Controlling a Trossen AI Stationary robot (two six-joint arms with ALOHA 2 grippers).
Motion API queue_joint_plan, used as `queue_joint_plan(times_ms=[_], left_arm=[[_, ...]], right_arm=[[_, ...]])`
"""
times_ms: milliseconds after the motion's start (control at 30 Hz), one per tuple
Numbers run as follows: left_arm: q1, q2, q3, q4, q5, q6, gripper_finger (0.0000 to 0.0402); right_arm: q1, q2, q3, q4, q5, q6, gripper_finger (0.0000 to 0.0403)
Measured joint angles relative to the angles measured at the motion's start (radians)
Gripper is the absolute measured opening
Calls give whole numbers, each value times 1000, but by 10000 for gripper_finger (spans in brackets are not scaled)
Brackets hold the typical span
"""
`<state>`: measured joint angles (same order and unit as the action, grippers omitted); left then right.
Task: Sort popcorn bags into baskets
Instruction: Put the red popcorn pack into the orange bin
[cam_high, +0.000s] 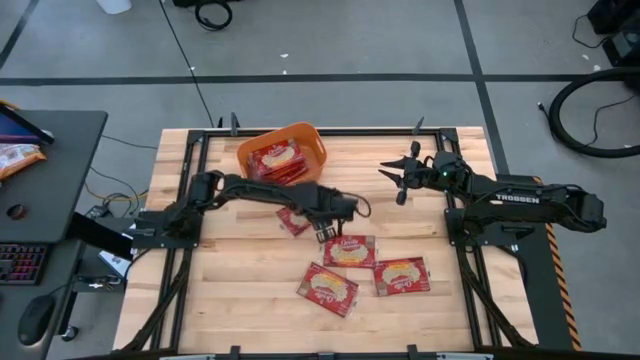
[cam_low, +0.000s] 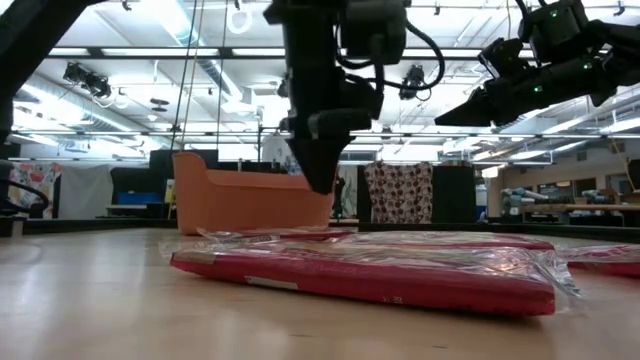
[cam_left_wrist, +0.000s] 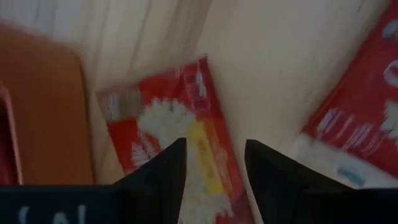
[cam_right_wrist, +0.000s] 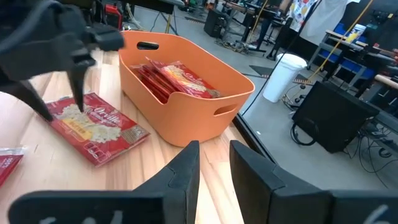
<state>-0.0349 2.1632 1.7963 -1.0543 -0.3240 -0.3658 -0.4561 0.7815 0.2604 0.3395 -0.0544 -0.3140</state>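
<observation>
The orange basket (cam_high: 281, 153) stands near the table's far edge with several red popcorn bags (cam_right_wrist: 171, 78) inside. One bag (cam_high: 293, 218) lies flat on the table near it. Three more bags lie toward the near edge (cam_high: 349, 250), (cam_high: 402, 275), (cam_high: 328, 288). My left gripper (cam_high: 322, 232) is open and hovers just above the lone bag (cam_left_wrist: 168, 143); in the left wrist view its fingers stand on either side of that bag's middle. My right gripper (cam_high: 398, 178) is open and raised, to the right of the basket (cam_right_wrist: 186, 93).
In the low view the nearest bag (cam_low: 370, 275) lies flat in front, with the basket (cam_low: 250, 200) behind it. A dark side table (cam_high: 40, 170) with a keyboard stands left of the wooden table. Bare wood shows on the table's left and far right.
</observation>
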Motion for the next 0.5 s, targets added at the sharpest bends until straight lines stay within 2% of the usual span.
queue_joint_plan(times_ms=[200,400,500], left_arm=[[-56,6,-29,-15,-23,-162,203],[-71,6,-98,56,-63,-175,267],[-68,6,-142,102,-89,-173,284]], right_arm=[[0,0,0,0,-2,-1,94],[0,0,0,2,-29,5,94],[0,0,0,2,-29,5,94]])
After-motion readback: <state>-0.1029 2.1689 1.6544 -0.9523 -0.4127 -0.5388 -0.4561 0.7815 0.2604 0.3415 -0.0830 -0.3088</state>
